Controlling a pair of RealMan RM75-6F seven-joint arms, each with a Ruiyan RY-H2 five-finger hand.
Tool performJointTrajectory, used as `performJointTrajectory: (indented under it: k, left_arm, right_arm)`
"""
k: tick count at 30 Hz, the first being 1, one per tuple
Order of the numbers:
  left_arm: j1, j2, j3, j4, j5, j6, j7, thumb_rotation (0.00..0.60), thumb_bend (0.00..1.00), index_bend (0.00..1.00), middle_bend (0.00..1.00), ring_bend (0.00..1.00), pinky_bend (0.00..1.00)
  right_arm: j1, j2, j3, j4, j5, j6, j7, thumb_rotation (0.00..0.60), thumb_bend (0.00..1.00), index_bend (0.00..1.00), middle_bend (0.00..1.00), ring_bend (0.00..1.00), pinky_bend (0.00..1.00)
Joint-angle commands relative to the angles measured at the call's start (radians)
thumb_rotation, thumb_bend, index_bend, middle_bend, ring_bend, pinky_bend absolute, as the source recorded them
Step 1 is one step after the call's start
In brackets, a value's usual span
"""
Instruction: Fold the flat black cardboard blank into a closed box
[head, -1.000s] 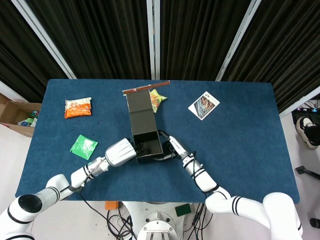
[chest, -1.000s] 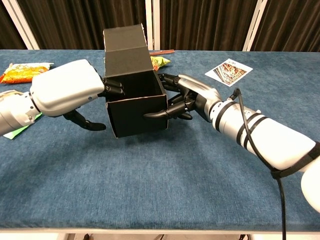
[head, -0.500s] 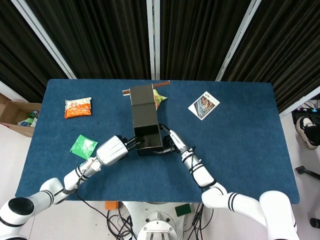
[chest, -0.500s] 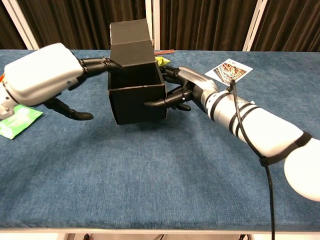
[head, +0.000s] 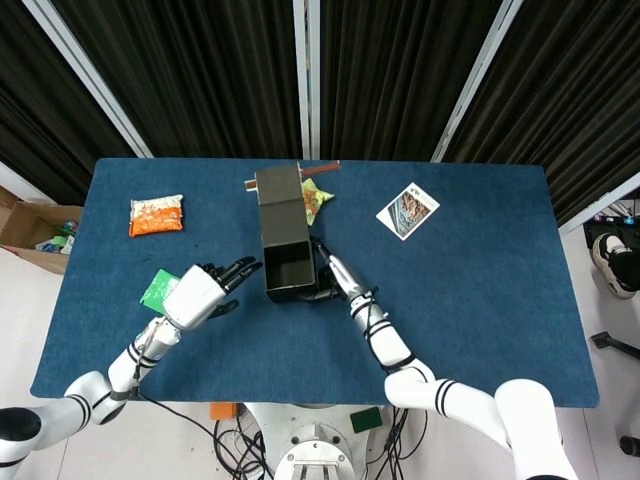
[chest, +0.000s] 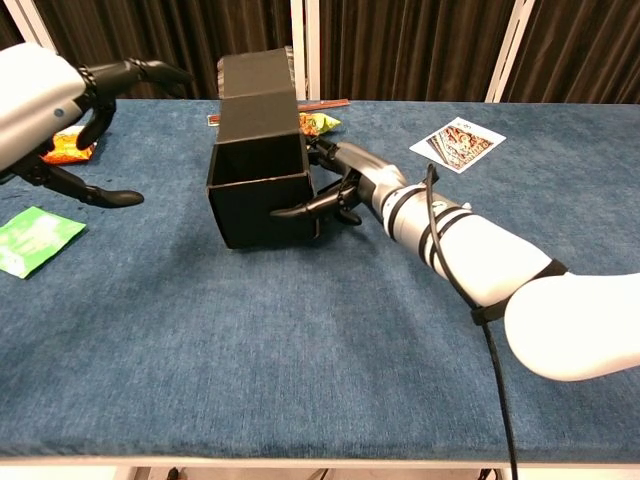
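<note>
The black cardboard box (head: 290, 272) stands on the blue table (head: 480, 300) with its top open and its lid flap (head: 279, 202) upright at the far side. In the chest view the box (chest: 258, 195) shows its empty inside below the raised flap (chest: 258, 76). My right hand (chest: 345, 187) clasps the box's front right corner, thumb across the front face and fingers along the right wall; from above the right hand (head: 334, 280) lies against that wall. My left hand (head: 207, 289) hangs left of the box with fingers spread, holding nothing; the left hand (chest: 60, 100) is well apart from it.
An orange snack packet (head: 156, 215) lies at the far left and a green sachet (head: 166, 292) beside my left hand. A yellow-green packet (head: 318, 198) and a brown stick (head: 320, 167) lie behind the box. A picture card (head: 407, 211) sits at the far right.
My left hand has let go of the box's left wall and drawn back to the left with fingers spread. The box has slid a little away with my right hand on it.
</note>
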Motion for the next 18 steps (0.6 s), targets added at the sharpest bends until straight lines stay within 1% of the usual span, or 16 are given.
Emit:
performJointTrajectory:
  k: [1,6,12,14,16,18]
  left_arm:
    - [0.021,0.016,-0.016,-0.057,-0.043,-0.034,-0.054,0.6,0.01,0.14,0.23,0.73,0.89]
    - [0.04,0.045,-0.038,-0.178,-0.115,-0.104,-0.151,0.6,0.0,0.13,0.21,0.73,0.9]
    - [0.039,0.087,-0.055,-0.322,-0.194,-0.229,-0.245,0.598,0.0,0.06,0.15,0.73,0.9]
    - [0.035,0.096,-0.061,-0.353,-0.22,-0.275,-0.276,0.573,0.0,0.04,0.14,0.73,0.9]
    - [0.027,0.104,-0.07,-0.385,-0.255,-0.336,-0.325,0.531,0.0,0.03,0.12,0.73,0.9]
    - [0.014,0.111,-0.078,-0.399,-0.29,-0.406,-0.365,0.5,0.0,0.01,0.1,0.73,0.91]
  right_arm:
    - [-0.003,0.004,-0.013,-0.009,-0.009,-0.008,0.008,0.6,0.0,0.0,0.03,0.68,1.0]
    - [-0.037,0.038,-0.044,-0.065,-0.035,0.01,0.019,0.6,0.0,0.0,0.01,0.66,1.0]
    - [-0.075,0.087,-0.072,-0.136,-0.048,0.027,0.008,0.6,0.0,0.0,0.01,0.66,1.0]
    - [-0.085,0.1,-0.076,-0.154,-0.05,0.036,0.004,0.6,0.0,0.0,0.02,0.66,1.0]
    - [-0.105,0.122,-0.081,-0.182,-0.056,0.059,0.002,0.6,0.0,0.0,0.02,0.66,1.0]
    - [-0.134,0.162,-0.092,-0.227,-0.061,0.087,-0.006,0.6,0.0,0.0,0.02,0.66,1.0]
